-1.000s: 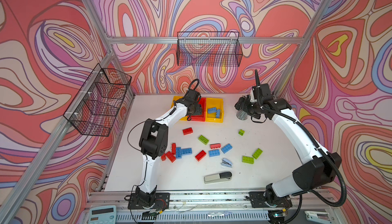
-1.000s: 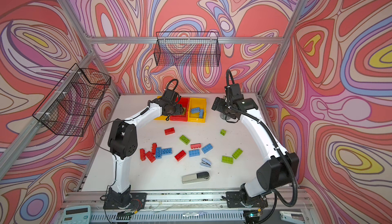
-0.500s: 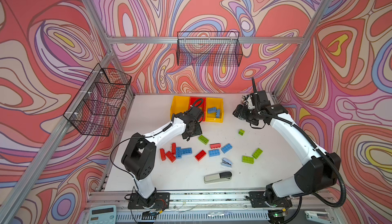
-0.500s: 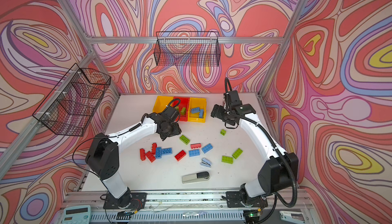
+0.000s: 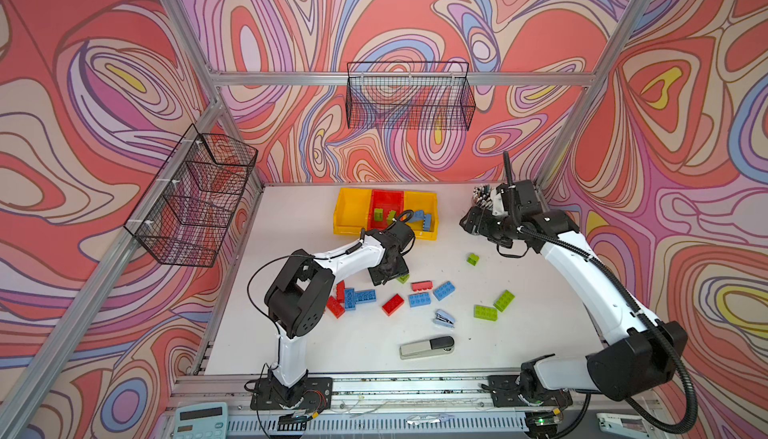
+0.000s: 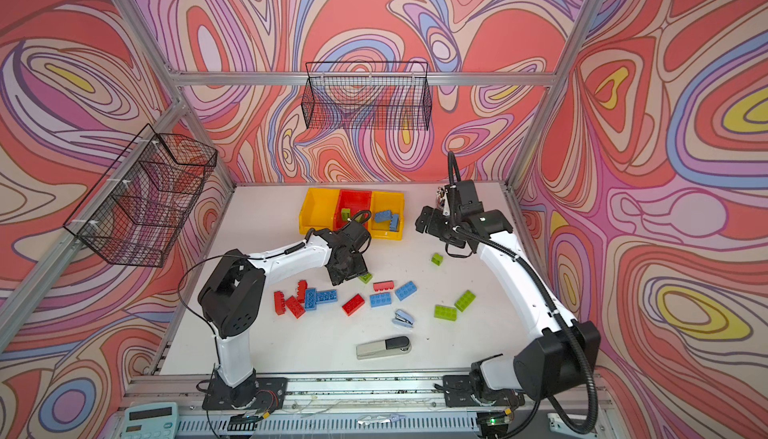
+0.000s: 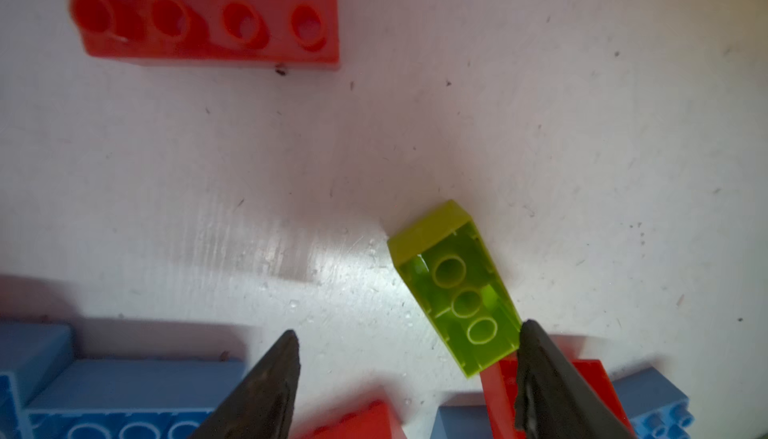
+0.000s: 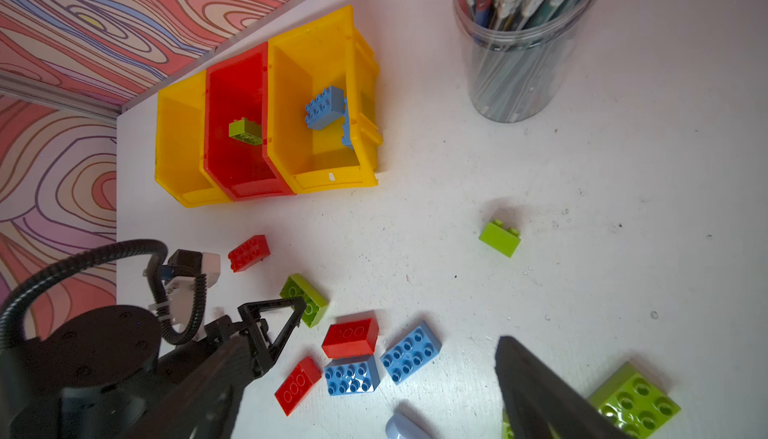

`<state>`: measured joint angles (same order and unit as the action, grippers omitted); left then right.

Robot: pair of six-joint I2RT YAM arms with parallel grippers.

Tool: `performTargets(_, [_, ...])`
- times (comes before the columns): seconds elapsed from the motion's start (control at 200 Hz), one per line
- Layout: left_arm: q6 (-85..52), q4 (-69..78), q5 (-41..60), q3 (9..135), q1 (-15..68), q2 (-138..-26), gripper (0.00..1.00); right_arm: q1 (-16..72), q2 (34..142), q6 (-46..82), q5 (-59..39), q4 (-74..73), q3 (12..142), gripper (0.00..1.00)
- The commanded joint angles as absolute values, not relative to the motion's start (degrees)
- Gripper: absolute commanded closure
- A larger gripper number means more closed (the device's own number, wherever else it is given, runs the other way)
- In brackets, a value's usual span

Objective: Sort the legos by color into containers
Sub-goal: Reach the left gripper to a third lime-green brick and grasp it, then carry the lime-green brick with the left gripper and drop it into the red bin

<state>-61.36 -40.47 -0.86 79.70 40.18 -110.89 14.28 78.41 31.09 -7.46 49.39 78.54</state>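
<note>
No writing, number or brand can be read anywhere. A small white sticker [image 8: 331, 176] on the front wall of one yellow open-top plastic bin [image 8: 289, 96] is too small to make out. The pale blue-green plastic calculator [image 5: 201, 418], well apart from that bin, has keys and a display too blurred to read.

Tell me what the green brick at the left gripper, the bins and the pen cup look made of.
Green brick: glossy, slightly translucent plastic; light glows through its hollow underside. Bins: likely moulded plastic; thin, shiny walls. Pen cup: clear, plastic or glass; pens show through its wall.
</note>
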Motion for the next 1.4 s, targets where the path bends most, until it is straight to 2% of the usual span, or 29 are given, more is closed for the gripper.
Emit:
performTargets(0.0, [-64.4, -40.8, -1.6, 82.0, 40.8, -112.8, 0.31, 14.3, 75.6, 30.4, -6.5, 51.7, 77.1, 0.03])
performTargets(0.436, [-64.7, -42.8, -3.4, 87.4, 41.3, -120.2, 0.32, 14.3, 71.7, 28.9, -6.6, 53.1, 73.9, 0.03])
performTargets(0.736, [-61.9, -51.1, -6.2, 91.6, 41.3, -122.5, 0.57, 14.2, 70.2, 28.2, -7.3, 52.8, 72.4, 0.03])
performTargets(0.916, [-59.2, -54.9, -8.4, 93.3, 41.2, -122.5, 0.84, 14.2, 69.8, 28.9, -6.9, 51.0, 70.3, 0.03])
performTargets(1.006, [-57.1, -56.8, -8.4, 95.8, 41.0, -123.0, 0.94, 14.3, 70.6, 30.1, -7.2, 50.2, 70.6, 0.03])
performTargets(1.102, [-54.3, -58.9, -10.1, 98.9, 40.6, -123.2, 1.00, 14.3, 71.8, 30.8, -8.4, 48.9, 71.3, 0.03])
performTargets(1.397, [-43.2, -62.2, -14.1, 110.8, 37.1, -122.7, 1.00, 14.2, 76.4, 32.8, -7.3, 47.5, 76.1, 0.03])
